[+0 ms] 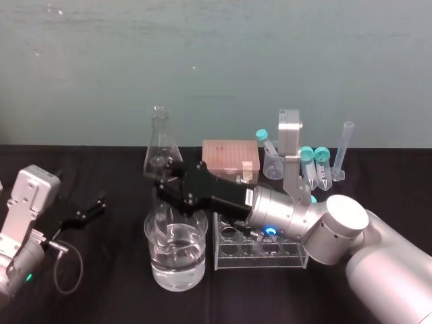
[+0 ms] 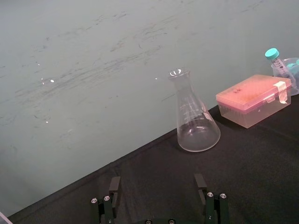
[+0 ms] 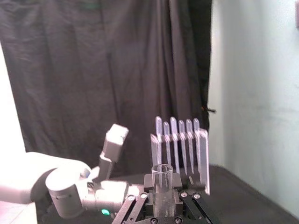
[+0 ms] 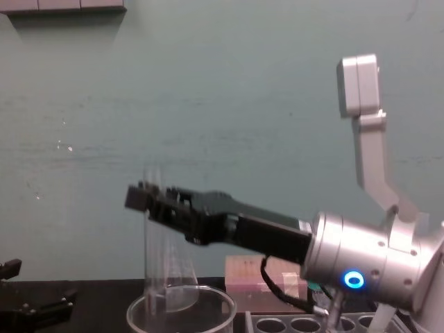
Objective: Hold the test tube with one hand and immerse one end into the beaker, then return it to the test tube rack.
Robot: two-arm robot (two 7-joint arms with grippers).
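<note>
Head view: R arm comes in from lower right and reaches across the rack (image 1: pixel 260 255) to the beaker (image 1: pixel 177 270). Right pincer (image 1: pixel 164 178) sits above the beaker's far-left rim, closed on the tube (image 1: pixel 164 214). The tube is upright, lower end down inside the beaker, which holds water. Can't tell how far the tip goes under. Rack stands just right of the beaker on the black surface (image 1: pixel 115 283). Behind, along the wall: flask (image 1: pixel 160 145), pink box (image 1: pixel 229 156), capped tubes (image 1: pixel 314 162), cylinder (image 1: pixel 344 152). Left pincer (image 1: pixel 91 206) is parked well to the left, low over the surface, jaws apart, nothing in it.

Left wrist view: left pincer (image 2: pixel 158 186) open w/ an empty gap. Flask (image 2: pixel 196 116) and pink box (image 2: pixel 254 100) ahead, near the wall.

Right wrist view: right pincer (image 3: pixel 162 200) clamps the tube (image 3: pixel 162 177) from both sides — the open lip sticks out past the jaws.

Chest view: right pincer (image 4: pixel 149 200) grips the tube (image 4: pixel 154 243) near its top. Tube vertical, its bottom below the beaker (image 4: pixel 180 300) rim, toward the beaker's left side. Flask (image 4: pixel 182 281) behind them. Rack (image 4: pixel 305 322) at lower right under the R arm, apart from the tube. Left pincer (image 4: pixel 35 305) at lower left, near the surface.
</note>
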